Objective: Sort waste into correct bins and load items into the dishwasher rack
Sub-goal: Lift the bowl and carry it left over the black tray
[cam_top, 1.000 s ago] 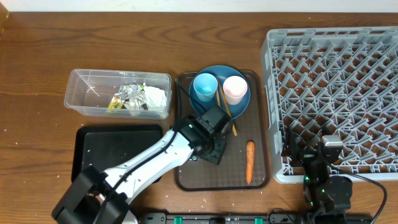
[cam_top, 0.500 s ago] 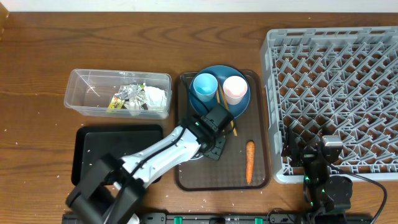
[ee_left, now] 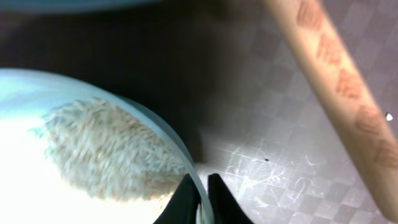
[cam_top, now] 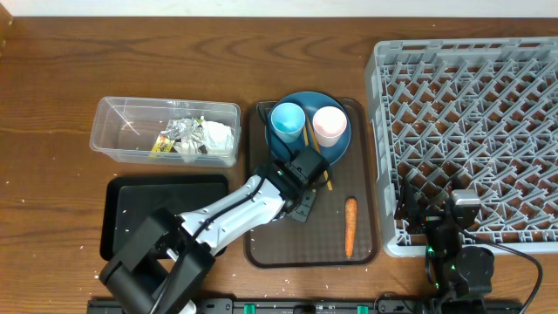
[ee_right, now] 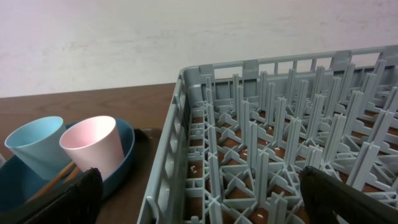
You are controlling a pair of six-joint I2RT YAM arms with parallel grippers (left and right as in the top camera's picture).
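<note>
My left gripper (ee_left: 200, 198) is shut on the rim of the white-and-light-blue bowl (ee_left: 166, 132), which holds loose rice (ee_left: 112, 149). From overhead, the left gripper (cam_top: 296, 197) sits on the brown tray just below the dark-blue plate (cam_top: 338, 148) and hides the bowl. A light-blue cup (cam_top: 287, 121) and a pink cup (cam_top: 329, 125) stand on the plate, with chopsticks (cam_top: 311, 144) leaning between them. The carrot (cam_top: 350, 226) lies to the gripper's right. My right gripper (ee_right: 205, 200) stands open at the near left corner of the grey dishwasher rack (cam_top: 471, 122).
The clear tub (cam_top: 122, 131) at the left holds the tissue (cam_top: 218, 135) and the wrapper (cam_top: 174, 135). A black tray (cam_top: 157, 209) lies in front of it under my left arm. The brown serving tray (cam_top: 301, 249) sits between the bins and the rack.
The left gripper has closed from partly open onto the bowl's rim, and its arm has shifted slightly. The right arm has not moved.
</note>
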